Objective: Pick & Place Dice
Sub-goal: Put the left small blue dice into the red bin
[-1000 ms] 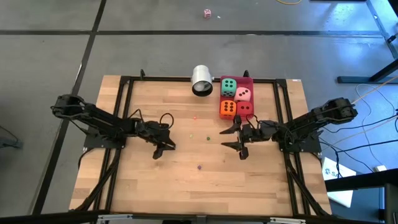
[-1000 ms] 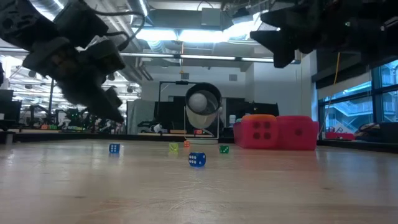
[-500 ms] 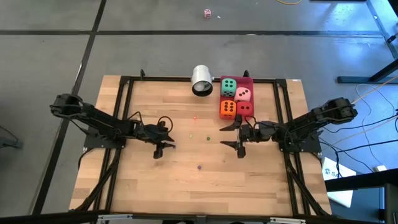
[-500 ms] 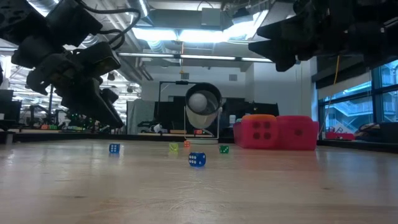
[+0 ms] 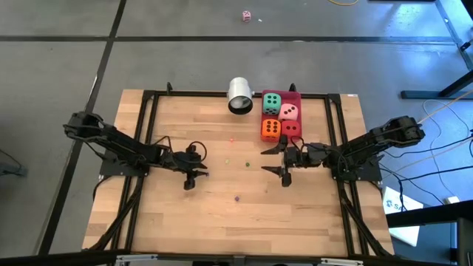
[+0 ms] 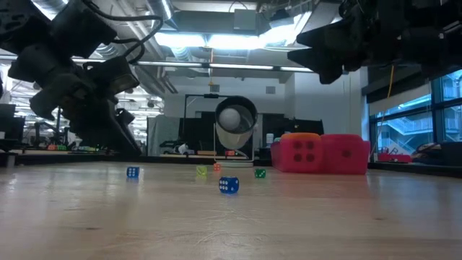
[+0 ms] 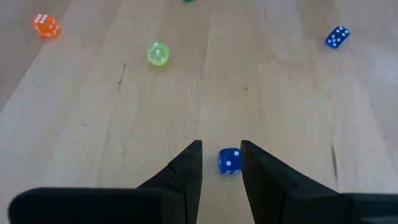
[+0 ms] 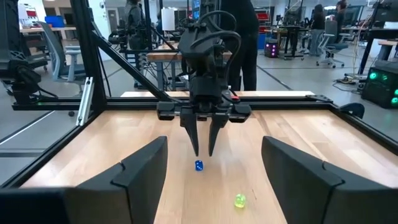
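Between left tool (image 7: 221, 163) fingers, blue die (image 7: 229, 161)

Bright, even ceiling lighting; soft shadows; low view's backlit arms appear dark.

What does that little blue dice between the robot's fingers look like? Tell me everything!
The little blue dice is a tiny cube with white pips, looking like hard shiny plastic. It sits flat on the light wooden table, and nothing lifts it. It lies in the gap between the left gripper's two dark fingers, which point down beside it without clearly touching. The right wrist view shows the same: the dice on the wood just under those fingertips.
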Robot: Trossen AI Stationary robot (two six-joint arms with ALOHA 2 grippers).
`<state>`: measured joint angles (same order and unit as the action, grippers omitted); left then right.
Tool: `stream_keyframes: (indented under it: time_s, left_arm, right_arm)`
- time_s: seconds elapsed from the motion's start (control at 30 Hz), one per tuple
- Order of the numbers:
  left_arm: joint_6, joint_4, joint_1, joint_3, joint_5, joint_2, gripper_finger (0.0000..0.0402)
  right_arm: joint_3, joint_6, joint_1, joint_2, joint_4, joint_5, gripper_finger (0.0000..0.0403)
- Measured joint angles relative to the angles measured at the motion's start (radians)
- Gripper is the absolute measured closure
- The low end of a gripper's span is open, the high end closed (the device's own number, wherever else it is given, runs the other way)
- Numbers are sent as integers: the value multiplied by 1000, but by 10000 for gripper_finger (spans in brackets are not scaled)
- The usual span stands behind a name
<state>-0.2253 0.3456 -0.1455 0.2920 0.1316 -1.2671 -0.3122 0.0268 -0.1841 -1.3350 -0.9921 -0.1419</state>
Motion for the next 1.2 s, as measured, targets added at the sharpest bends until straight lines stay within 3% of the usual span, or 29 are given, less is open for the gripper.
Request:
stream_keyframes:
  time_s: [0.83, 1.2]
  left_arm:
    - [-74, 115, -58, 1, 9, -158, 299]
    - [-78, 112, -58, 2, 9, -161, 299]
  right_arm:
    - [0, 10, 0, 0, 2, 1, 142]
    - [0, 9, 0, 0, 2, -5, 142]
